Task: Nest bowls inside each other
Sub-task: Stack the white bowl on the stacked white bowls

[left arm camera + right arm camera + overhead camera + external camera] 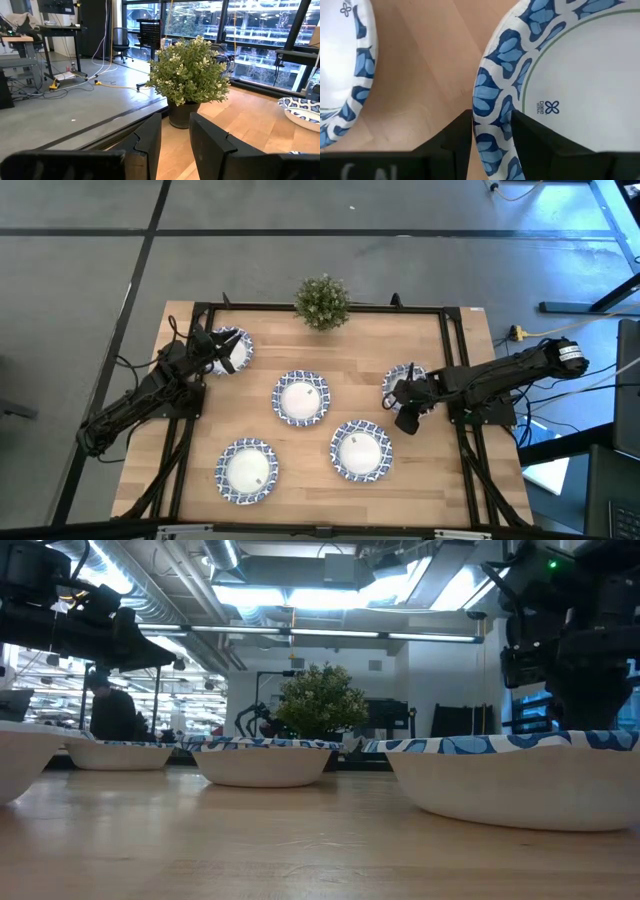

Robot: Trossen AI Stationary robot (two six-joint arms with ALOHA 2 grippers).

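Note:
Five white bowls with blue-patterned rims show on the wooden table: far left, centre, near left, near right and right. A sixth does not show apart. My right gripper is at the right bowl's near-left rim, part open around it. My left gripper is over the far-left bowl's left rim. Its fingers stand a narrow gap apart with nothing between them, pointing toward the plant. My right gripper has the right bowl's patterned rim between its two fingers, one finger over the bowl's white inside and one outside the wall. The fingers come from above, pointing down. Whether the bowl is clear of the table I cannot tell.
A small green potted plant stands at the middle of the table's far edge. A dark frame runs round the tabletop. Bare wood lies between the bowls and along the near edge.

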